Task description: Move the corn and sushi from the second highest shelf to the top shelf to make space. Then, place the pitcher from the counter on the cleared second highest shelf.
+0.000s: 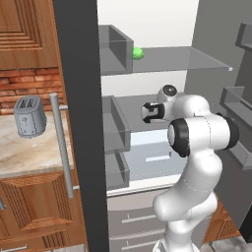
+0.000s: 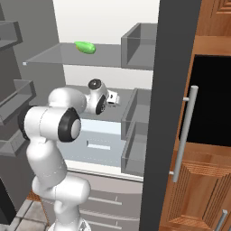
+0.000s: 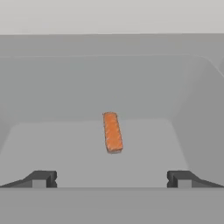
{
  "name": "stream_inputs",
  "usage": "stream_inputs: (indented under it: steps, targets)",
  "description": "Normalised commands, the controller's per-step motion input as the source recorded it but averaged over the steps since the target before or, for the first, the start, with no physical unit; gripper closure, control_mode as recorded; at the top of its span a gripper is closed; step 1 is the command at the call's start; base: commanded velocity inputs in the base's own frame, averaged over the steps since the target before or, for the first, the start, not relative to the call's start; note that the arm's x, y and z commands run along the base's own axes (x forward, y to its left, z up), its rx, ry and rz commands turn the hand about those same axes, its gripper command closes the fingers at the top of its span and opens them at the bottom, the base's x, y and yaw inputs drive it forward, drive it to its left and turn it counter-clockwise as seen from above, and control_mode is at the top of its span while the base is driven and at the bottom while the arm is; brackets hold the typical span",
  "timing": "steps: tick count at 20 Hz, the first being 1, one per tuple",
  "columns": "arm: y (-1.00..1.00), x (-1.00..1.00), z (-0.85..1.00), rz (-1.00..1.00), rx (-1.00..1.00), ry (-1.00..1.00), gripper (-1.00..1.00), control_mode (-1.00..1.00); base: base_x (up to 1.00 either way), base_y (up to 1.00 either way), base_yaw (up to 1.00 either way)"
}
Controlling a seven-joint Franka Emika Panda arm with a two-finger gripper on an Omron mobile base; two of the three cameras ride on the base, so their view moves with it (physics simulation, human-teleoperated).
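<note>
The green corn (image 1: 138,53) (image 2: 85,47) lies at the back of the top shelf (image 1: 189,60) (image 2: 52,57), a thin glass slab. One level down, my gripper (image 1: 147,112) (image 2: 113,98) (image 3: 111,179) reaches in over the second highest shelf (image 3: 65,144). It is open with nothing between its fingertips (image 3: 41,178). In the hand view, the sushi (image 3: 112,131), a small orange-brown piece, lies lengthwise on that shelf. It sits ahead of the gripper, centred between the fingers and apart from them. The pitcher is out of view.
Grey box bins (image 1: 115,49) (image 2: 140,45) stand at the shelves' side. Door bins (image 1: 236,101) (image 2: 18,94) hang on the open fridge door beside the arm. A grey toaster (image 1: 29,116) stands on the counter (image 1: 29,152) past the other door edge (image 1: 78,123).
</note>
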Motion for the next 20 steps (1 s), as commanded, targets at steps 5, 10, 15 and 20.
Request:
stream_inputs:
  steps: [5,10,15,20]
  targets:
    - [-0.06,0.35,-0.27,0.01,0.0,0.0,-1.0,-1.0,0.0,0.0,0.0]
    - [0.0,0.4,-0.24,0.02,0.0,0.0,-1.0,-1.0,0.0,0.0,0.0]
    - [0.0,0.48,-0.2,0.02,0.0,0.0,-1.0,-1.0,0.0,0.0,0.0]
    - [0.0,0.36,-0.33,0.03,0.0,0.0,-1.0,-1.0,0.0,0.0,0.0]
